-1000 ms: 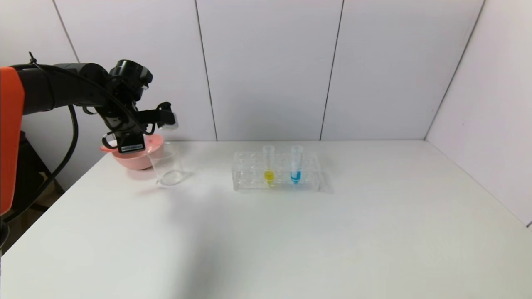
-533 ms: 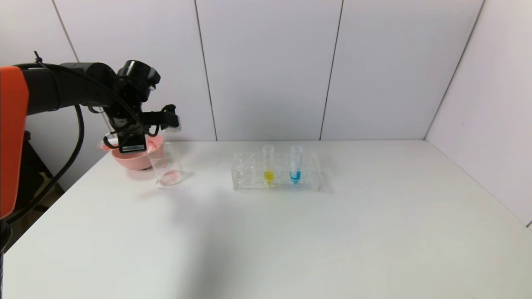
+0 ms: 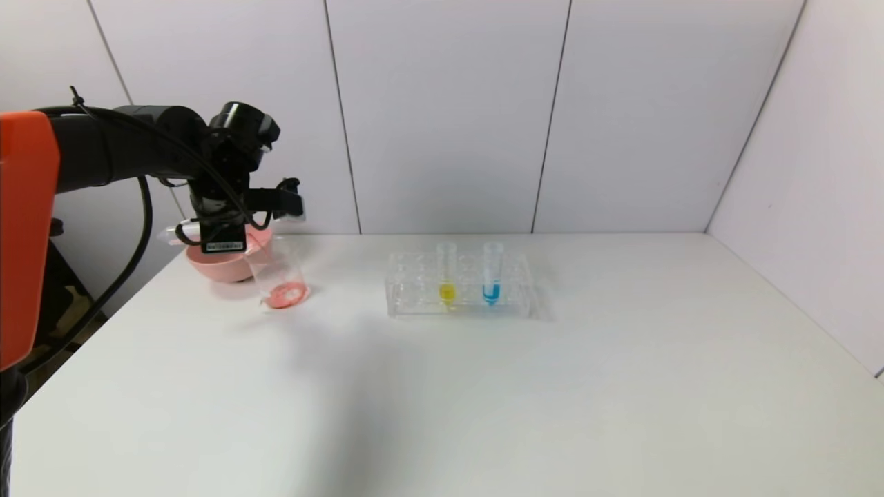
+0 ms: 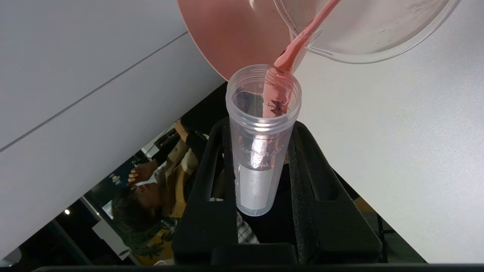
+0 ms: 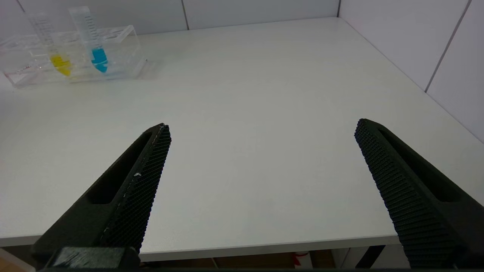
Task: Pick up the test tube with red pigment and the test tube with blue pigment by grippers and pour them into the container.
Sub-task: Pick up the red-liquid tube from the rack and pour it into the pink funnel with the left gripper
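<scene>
Left gripper [image 4: 261, 166] clamped the test tube with red pigment [image 4: 262, 124], tipped over the container [image 3: 276, 273] near the bench's far-left corner, mid-pour; next judged: right gripper [image 5: 261, 166], wide open, fetches the test tube with blue pigment [image 3: 492, 273].

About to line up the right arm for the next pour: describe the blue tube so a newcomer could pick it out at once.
Near the middle of the white table stands a clear rack. Two upright tubes sit in it side by side. The blue tube is the one towards the robot's right, with bright blue liquid at its tip; its neighbour, the yellow tube, holds yellow.
</scene>
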You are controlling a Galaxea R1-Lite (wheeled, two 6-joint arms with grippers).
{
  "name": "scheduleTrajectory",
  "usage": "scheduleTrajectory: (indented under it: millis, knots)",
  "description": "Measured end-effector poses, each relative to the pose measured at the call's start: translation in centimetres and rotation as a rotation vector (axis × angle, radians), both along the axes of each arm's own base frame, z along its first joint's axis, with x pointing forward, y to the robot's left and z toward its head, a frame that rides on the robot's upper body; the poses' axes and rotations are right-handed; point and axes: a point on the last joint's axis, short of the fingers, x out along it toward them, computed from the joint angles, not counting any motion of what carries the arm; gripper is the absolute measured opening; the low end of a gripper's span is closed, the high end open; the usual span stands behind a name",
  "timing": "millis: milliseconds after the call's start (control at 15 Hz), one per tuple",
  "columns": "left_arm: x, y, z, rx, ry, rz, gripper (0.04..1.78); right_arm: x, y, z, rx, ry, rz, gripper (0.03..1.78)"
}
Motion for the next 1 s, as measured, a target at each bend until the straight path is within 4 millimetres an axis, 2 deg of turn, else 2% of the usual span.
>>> scheduleTrajectory:
  millis: [733, 1000]
  knots:
    - [0.3, -2.2, -1.0, 0.108, 0.016, -0.001, 0.42, 0.0, 0.0, 0.0, 0.000, 0.000, 0.000, 1.77]
    - [0.3, -2.2, -1.2, 0.104, 0.019, 0.005, 0.42, 0.0, 0.0, 0.0, 0.000, 0.000, 0.000, 1.77]
